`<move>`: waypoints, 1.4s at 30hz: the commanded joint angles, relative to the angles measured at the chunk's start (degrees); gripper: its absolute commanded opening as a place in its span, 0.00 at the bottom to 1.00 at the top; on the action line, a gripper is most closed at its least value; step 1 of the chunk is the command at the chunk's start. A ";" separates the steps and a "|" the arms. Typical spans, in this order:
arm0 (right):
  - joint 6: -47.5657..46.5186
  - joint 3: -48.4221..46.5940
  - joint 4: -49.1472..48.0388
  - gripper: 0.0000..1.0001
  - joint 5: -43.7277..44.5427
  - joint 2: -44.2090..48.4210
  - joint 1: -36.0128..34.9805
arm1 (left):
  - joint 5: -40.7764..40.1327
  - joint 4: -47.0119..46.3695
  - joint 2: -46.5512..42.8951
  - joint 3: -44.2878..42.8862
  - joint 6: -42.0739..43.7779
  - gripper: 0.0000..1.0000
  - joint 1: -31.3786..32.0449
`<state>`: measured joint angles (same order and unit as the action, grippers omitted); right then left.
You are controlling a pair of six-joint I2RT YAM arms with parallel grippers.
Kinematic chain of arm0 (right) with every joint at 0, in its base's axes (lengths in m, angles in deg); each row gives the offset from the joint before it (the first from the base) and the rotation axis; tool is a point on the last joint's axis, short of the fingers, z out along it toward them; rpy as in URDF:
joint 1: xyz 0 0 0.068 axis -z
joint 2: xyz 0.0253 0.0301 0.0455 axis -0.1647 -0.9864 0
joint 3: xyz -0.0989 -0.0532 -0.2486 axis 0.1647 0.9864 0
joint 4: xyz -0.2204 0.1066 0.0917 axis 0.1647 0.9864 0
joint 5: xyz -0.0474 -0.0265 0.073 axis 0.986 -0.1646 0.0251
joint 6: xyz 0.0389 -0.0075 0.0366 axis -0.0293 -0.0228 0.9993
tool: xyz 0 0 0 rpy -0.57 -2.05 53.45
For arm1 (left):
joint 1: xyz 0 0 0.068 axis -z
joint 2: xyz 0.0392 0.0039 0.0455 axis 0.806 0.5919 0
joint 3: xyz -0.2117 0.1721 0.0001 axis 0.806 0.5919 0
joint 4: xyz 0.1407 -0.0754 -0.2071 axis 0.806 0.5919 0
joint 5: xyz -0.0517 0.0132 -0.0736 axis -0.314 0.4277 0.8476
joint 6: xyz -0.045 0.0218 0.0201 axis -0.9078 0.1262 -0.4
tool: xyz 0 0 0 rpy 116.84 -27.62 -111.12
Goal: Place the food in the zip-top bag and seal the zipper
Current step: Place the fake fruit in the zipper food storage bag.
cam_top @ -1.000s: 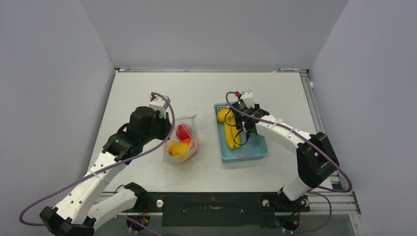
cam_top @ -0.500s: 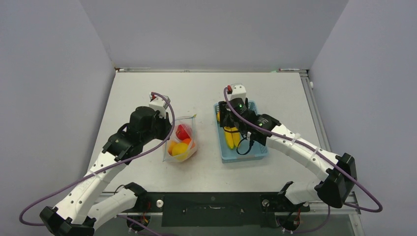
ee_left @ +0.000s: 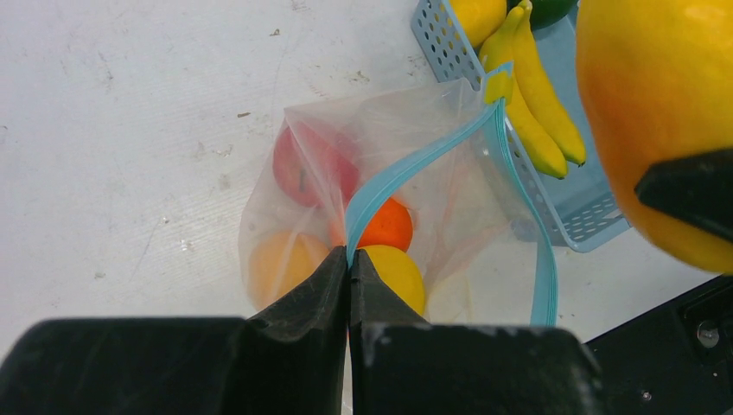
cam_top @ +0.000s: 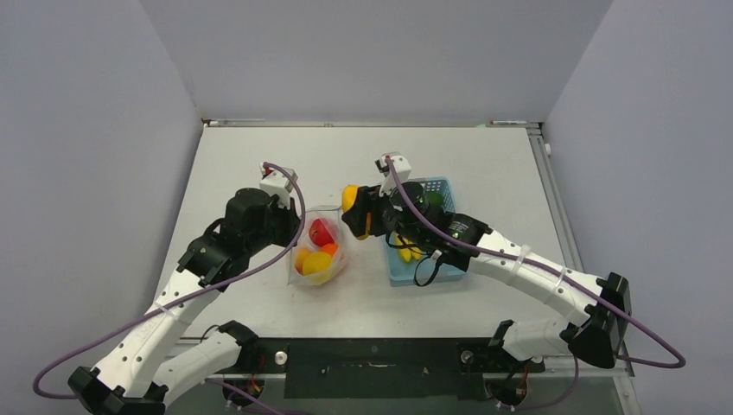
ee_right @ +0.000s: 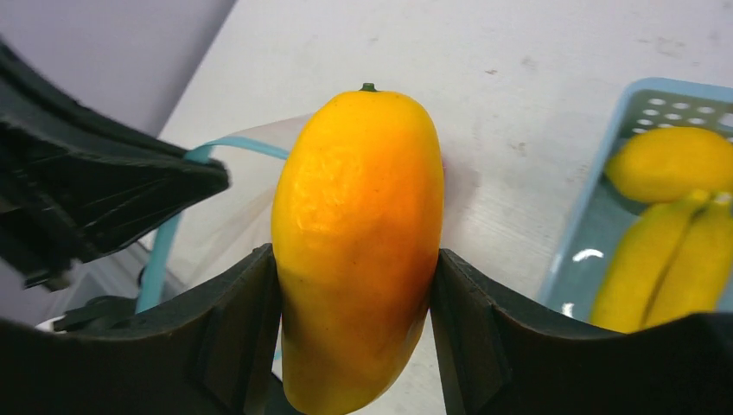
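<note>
While left hand [ee_left: 349,281] pinches zipper [ee_left: 406,169], mango [ee_right: 359,216] in right hand [ee_right: 353,294] (near bag [ee_left: 285,147])

**One overhead, two wrist views**

The top camera looks down from above the near edge over the whole bench [cam_top: 484,156]. Wrist cameras sit close behind the left tool [ee_left: 349,277] and right tool [ee_right: 356,259]; both catch the zip-top bag [ee_left: 432,164], mango [ee_left: 657,104] and basket [ee_left: 436,43].

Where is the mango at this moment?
In the top view the mango is held in the right gripper, between the zip-top bag and the basket.
</note>
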<state>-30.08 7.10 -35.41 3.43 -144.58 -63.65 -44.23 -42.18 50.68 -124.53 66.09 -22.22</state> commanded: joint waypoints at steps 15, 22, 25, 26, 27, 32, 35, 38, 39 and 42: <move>7.21 -3.04 -11.09 0.24 3.66 -6.93 -13.36 | 1.37 -3.08 -2.95 0.29 -0.73 0.00 -0.34; 5.93 -6.75 -5.44 0.24 8.22 -12.62 -13.59 | 2.10 -3.46 -3.96 0.54 -0.73 0.00 -0.37; 4.83 -8.21 -2.84 0.24 11.06 -14.52 -13.59 | 2.19 -3.74 -4.41 0.63 -0.73 0.00 -0.37; 4.43 -8.80 -2.04 0.24 12.23 -15.07 -13.57 | 2.23 -3.73 -4.50 0.60 -0.73 0.00 -0.37; 4.03 -9.42 -1.11 0.24 13.41 -15.76 -13.59 | 2.27 -3.76 -4.59 0.64 -0.73 0.00 -0.37; 1.58 -11.58 0.94 0.26 17.75 -17.85 -13.43 | 2.78 -3.87 -4.56 0.60 -0.64 0.00 -0.37; 0.31 -13.19 1.59 0.29 18.30 -19.51 -12.97 | 3.14 -3.92 -4.69 0.65 -0.56 0.00 -0.37; -0.62 -14.63 2.12 0.36 17.88 -21.21 -12.57 | 3.16 -4.01 -4.73 0.73 -0.56 0.00 -0.37; -0.97 -15.03 2.27 0.37 17.82 -21.70 -12.43 | 3.16 -4.05 -4.73 0.69 -0.48 0.00 -0.37; -1.69 -15.62 2.43 0.44 17.65 -22.50 -12.28 | 3.16 -4.00 -4.64 0.74 -0.47 0.00 -0.37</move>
<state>-29.66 -5.65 -33.14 19.06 -166.35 -76.52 -42.04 -42.45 46.90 -123.48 65.87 -22.31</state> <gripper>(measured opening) 0.567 0.003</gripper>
